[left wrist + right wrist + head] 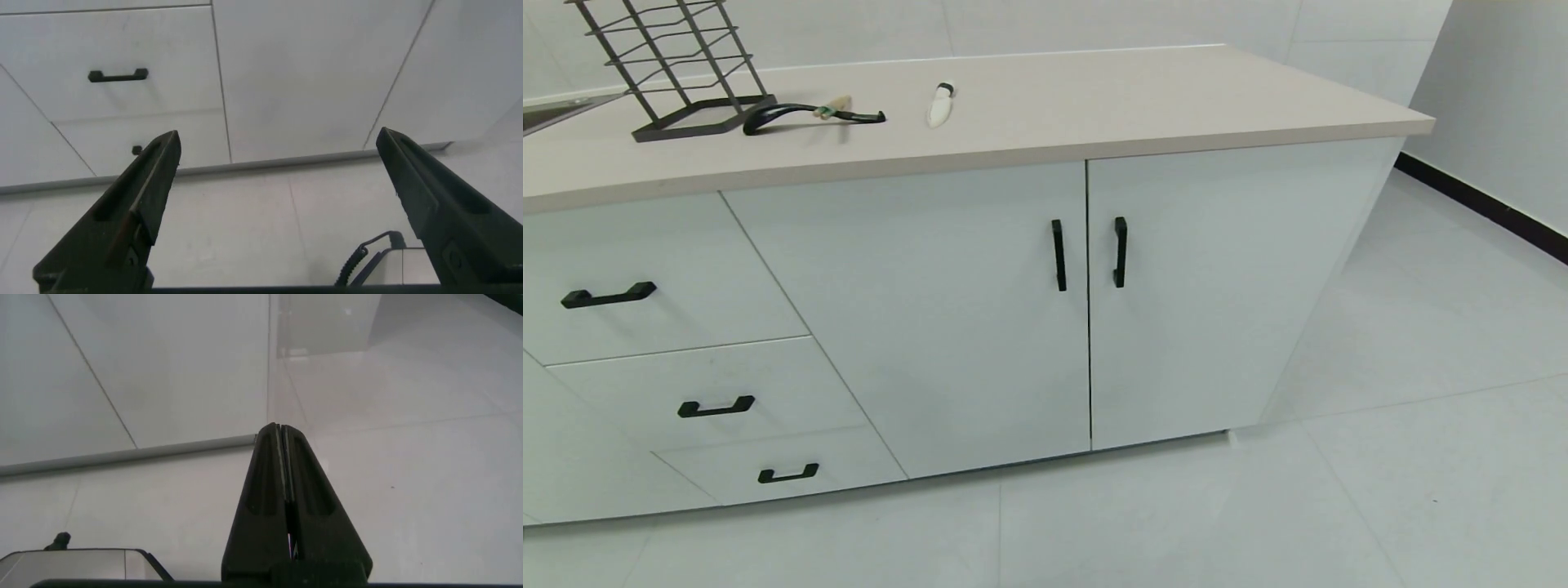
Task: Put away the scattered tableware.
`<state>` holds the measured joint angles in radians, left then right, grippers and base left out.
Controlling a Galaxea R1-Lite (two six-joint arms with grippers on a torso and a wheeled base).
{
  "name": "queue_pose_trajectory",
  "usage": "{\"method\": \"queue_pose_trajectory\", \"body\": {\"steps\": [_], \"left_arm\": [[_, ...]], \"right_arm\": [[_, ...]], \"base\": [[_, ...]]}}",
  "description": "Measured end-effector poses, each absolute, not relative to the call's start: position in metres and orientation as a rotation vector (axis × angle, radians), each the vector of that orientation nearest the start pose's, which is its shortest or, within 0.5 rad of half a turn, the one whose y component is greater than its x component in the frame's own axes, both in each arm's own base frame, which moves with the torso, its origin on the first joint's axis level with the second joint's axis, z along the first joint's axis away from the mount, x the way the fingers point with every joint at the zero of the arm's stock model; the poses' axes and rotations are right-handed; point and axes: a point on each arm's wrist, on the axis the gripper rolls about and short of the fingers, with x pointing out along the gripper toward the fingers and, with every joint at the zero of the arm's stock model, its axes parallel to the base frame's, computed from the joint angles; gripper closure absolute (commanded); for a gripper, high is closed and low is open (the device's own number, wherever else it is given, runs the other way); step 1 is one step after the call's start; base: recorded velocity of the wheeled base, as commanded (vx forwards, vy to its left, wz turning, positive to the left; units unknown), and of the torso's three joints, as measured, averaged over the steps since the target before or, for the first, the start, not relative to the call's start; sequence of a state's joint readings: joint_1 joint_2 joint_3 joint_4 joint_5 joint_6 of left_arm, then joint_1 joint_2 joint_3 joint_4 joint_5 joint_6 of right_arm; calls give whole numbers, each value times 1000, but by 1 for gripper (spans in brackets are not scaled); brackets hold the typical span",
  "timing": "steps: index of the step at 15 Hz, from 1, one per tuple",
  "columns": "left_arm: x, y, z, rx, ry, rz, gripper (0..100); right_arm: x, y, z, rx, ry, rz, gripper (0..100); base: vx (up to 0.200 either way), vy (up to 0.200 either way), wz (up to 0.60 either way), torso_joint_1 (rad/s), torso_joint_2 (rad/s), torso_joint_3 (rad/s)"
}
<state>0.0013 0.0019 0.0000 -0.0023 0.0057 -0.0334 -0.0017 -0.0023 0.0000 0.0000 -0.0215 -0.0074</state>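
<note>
Countertop (1135,98) smooth, beige; on it we see curved black utensil (768,115) just beside black wire rack (678,73), white tapered utensil (940,106) near. Left gripper (278,140) splayed wide; right gripper (279,433) pressed together, empty.

Left claw (276,137): two long fingers (139,208), matte olive-black, wedge-shaped, tapering to blunt tips. Shallow recessed slot runs along each finger's face. Dark crossbar at finger bases. Coiled black cable (353,265) next to pale grey panel (404,265) with dark rim.

Right claw (279,437): same dark wedge profile, thin pale seam down the middle, elongated recess on each half. Same grey panel with dark rim here, small black knob (61,539) at its corner.
</note>
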Motion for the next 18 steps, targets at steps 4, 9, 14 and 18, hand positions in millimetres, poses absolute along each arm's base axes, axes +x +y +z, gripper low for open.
{"method": "queue_pose_trajectory", "body": {"steps": [4,9,14,18], "left_arm": [[-23,0,76,-33,-1,8,0],[-23,0,76,-34,-4,9,0],[-23,0,76,-38,-5,8,0],[-23,0,76,-39,-3,8,0]], "right_arm": [[-23,0,75,-7,-2,-24,100],[-23,0,75,-6,-2,-23,100],[-23,0,75,-5,-2,-25,100],[-23,0,75,-5,-1,-25,100]], "base": [[150,100,0,4,4,5],[120,0,0,-2,3,0],[0,0,480,3,1,2],[0,0,600,1,2,7]]}}
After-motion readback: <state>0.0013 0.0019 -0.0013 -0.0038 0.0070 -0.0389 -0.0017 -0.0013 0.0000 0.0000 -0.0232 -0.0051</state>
